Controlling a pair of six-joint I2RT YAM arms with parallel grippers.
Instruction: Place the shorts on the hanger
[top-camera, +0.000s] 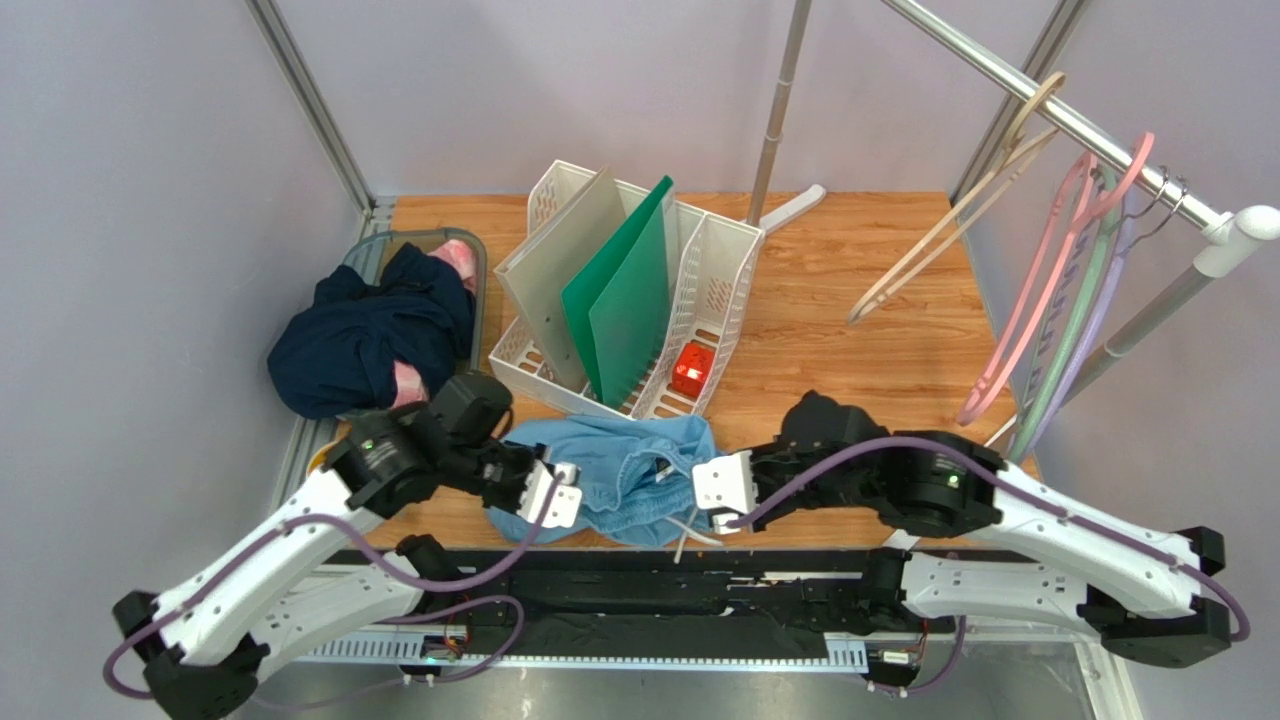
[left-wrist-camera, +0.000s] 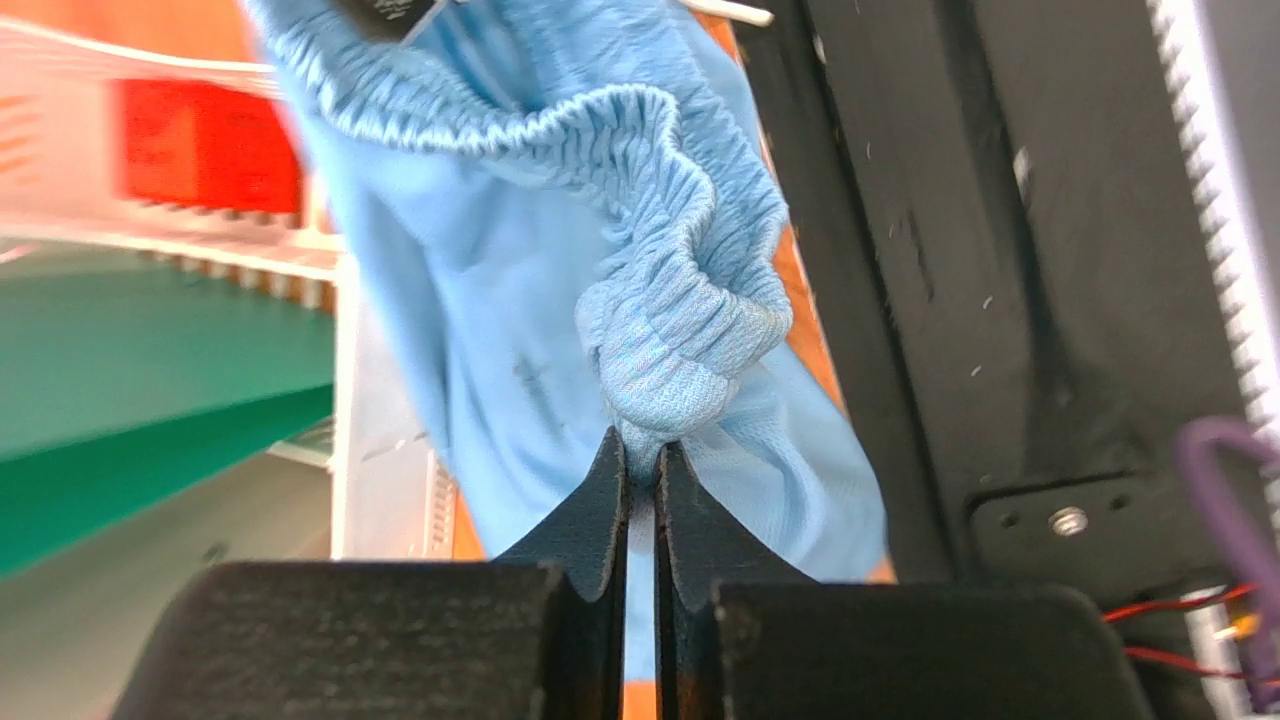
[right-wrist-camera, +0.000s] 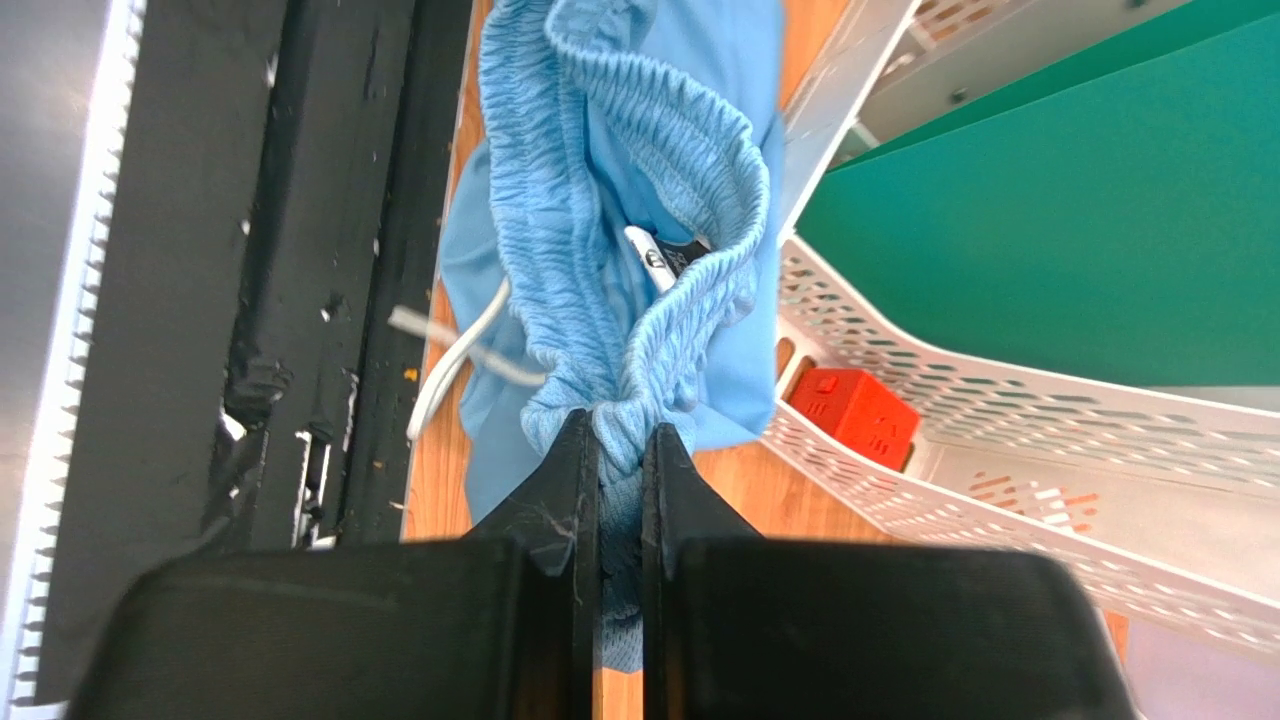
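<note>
Left gripper (left-wrist-camera: 642, 450) is clamped narrow on a bunched fold of the gathered waistband of the shorts (left-wrist-camera: 511, 300). Right gripper (right-wrist-camera: 619, 432) is closed, pinching the waistband's opposite end. The shorts stretch between both grippers at the near edge of the table (top-camera: 857, 360), just in front of the white file rack (top-camera: 724, 270), which holds a green folder (top-camera: 631, 293) and a red block (top-camera: 691, 368). The hanger (top-camera: 950, 225) hangs tilted from the metal rail (top-camera: 1022, 90) at far right, well apart from the shorts. The navy garment (top-camera: 361, 338) lies at left.
</note>
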